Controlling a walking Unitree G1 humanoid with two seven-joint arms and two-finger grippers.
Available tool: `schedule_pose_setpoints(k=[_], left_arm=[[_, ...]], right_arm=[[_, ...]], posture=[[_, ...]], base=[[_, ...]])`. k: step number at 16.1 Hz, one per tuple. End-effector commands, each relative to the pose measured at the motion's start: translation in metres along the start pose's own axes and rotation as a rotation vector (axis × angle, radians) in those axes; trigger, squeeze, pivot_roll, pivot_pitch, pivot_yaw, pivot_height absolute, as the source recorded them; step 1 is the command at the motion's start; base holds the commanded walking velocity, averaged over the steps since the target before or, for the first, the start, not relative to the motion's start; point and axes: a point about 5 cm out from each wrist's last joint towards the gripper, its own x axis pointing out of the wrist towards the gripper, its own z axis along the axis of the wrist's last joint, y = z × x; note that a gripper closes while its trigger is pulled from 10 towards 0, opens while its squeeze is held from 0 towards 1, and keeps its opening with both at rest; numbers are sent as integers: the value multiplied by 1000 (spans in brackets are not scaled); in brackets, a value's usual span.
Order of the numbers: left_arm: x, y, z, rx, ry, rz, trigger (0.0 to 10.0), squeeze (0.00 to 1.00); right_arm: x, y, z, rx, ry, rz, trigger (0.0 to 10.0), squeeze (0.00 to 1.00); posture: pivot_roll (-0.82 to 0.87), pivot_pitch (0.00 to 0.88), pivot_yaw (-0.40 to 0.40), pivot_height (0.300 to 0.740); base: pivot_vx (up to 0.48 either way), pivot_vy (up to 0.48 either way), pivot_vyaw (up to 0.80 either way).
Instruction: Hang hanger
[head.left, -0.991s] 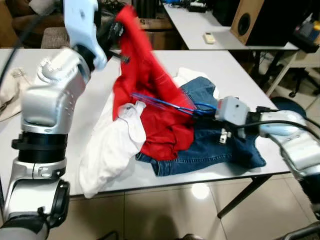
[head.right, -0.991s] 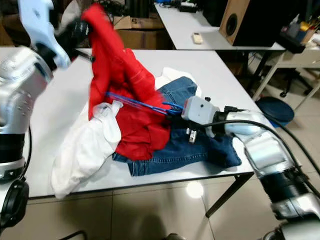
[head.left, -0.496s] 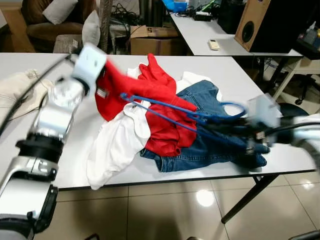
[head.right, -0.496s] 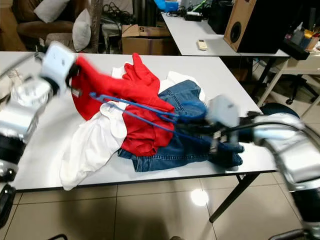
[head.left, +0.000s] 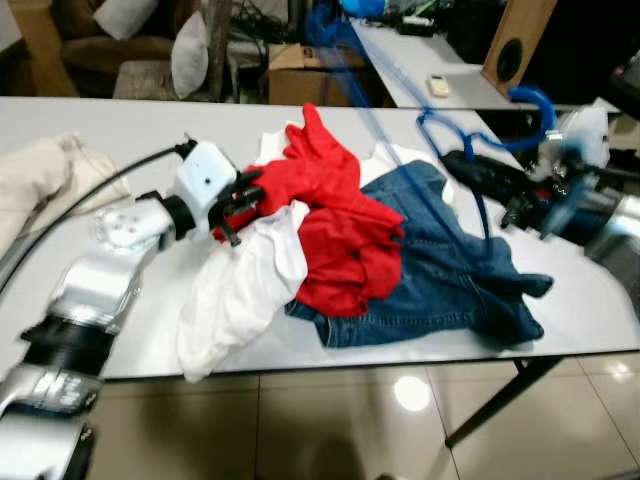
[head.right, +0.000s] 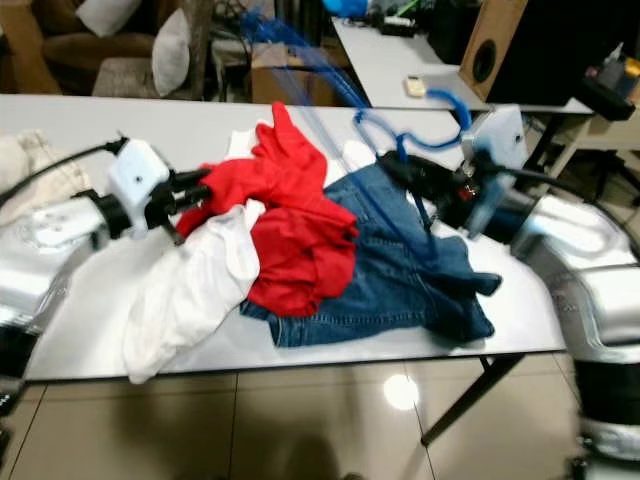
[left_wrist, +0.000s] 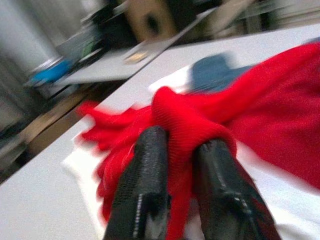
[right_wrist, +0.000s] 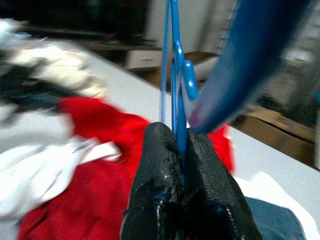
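A blue wire hanger (head.left: 447, 135) is held up above the clothes, blurred, with its hook (head.right: 440, 103) toward my right arm. My right gripper (head.left: 468, 172) is shut on the hanger (right_wrist: 173, 75) near the hook. A red garment (head.left: 340, 215) lies crumpled on the pile on the white table (head.left: 130, 120). My left gripper (head.left: 240, 197) is low over the table, shut on a fold of the red garment (left_wrist: 200, 125). Its black fingers (left_wrist: 145, 170) pinch the cloth.
A white garment (head.left: 240, 290) and blue jeans (head.left: 450, 275) lie under and beside the red one; the jeans reach the table's front right edge. A beige cloth (head.left: 40, 180) lies far left. Behind stand a second table (head.left: 420, 75), a speaker (head.left: 512, 45) and a cardboard box (head.left: 300, 72).
My left gripper came down from high up and laid the red garment on the pile, still holding it. My right gripper swung the hanger up, clear of the clothes.
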Motion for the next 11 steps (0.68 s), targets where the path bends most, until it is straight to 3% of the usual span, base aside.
schedule_pose_setpoints(k=[1,3,8,11], left_arm=[[-1,-6,12,-1,-41,-63,10000,1000],[-19,-9,25,-17,-30,-112,10000,1000],[-52,-32,43,-116,3,-308,10000,1000],[-55,-28,50,-148,-61,-234,10000,1000]], right_arm=[[-1,-6,0,-2,21,-115,10000,0],[12,-1,0,29,29,-254,10000,0],[28,19,5,184,-10,-332,10000,0],[36,32,8,209,-10,-387,10000,0]], posture=[[-48,0,-39,740],[-45,0,-44,740],[-33,0,-60,740],[-36,0,-58,740]], base=[[0,0,0],[0,0,0],[0,0,0],[0,0,0]])
